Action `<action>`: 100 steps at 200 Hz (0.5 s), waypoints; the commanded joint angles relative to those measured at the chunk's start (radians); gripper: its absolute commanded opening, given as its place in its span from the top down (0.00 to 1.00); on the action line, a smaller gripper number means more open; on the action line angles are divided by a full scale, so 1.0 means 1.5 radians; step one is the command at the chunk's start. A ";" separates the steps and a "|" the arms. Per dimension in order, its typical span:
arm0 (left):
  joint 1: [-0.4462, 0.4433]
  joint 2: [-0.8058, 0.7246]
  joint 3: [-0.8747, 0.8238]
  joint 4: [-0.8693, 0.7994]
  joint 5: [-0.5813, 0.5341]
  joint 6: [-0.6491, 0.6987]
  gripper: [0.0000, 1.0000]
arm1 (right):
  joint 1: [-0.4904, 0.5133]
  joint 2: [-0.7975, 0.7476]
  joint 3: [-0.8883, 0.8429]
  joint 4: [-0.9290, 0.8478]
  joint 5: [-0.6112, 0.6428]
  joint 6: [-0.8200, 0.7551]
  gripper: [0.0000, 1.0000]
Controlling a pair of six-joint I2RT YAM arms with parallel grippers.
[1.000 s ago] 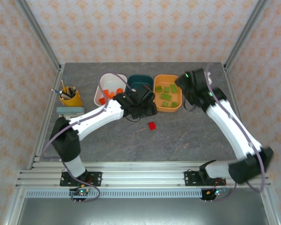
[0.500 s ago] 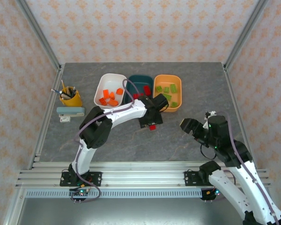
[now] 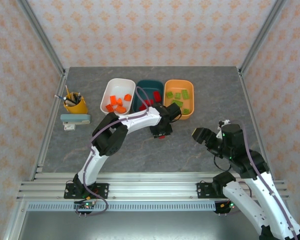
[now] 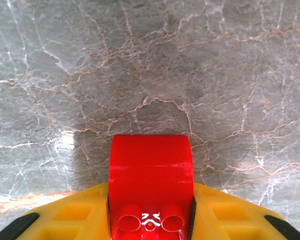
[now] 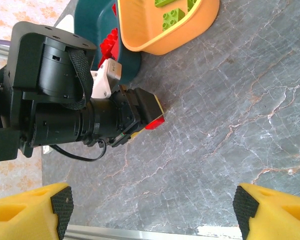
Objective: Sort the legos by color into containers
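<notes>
My left gripper (image 3: 161,132) stands low over the table just in front of the dark teal tub (image 3: 149,87), shut on a red lego (image 4: 150,170) that rests on the grey marble. Its yellow fingers (image 4: 85,215) press both sides of the brick. The right wrist view shows that same red lego (image 5: 155,122) under the left gripper's black body. The white tub (image 3: 117,85) holds orange legos (image 3: 116,105), the teal tub red legos (image 3: 151,101), the orange tub (image 3: 178,82) green legos (image 3: 177,96). My right gripper (image 3: 200,135) hovers open at the right, holding nothing.
A yellow cup with pens (image 3: 75,104) and a pale flat block (image 3: 74,119) sit at the far left. The aluminium rail (image 3: 150,181) runs along the near edge. Bare marble lies between the two grippers.
The left gripper came down onto the red lego and shut on it. The right arm pulled back from the orange tub to the near right, then stayed still.
</notes>
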 commanded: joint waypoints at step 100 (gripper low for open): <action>0.138 -0.090 0.185 -0.124 -0.086 0.188 0.69 | 0.011 0.146 0.031 0.391 -0.029 -0.110 0.18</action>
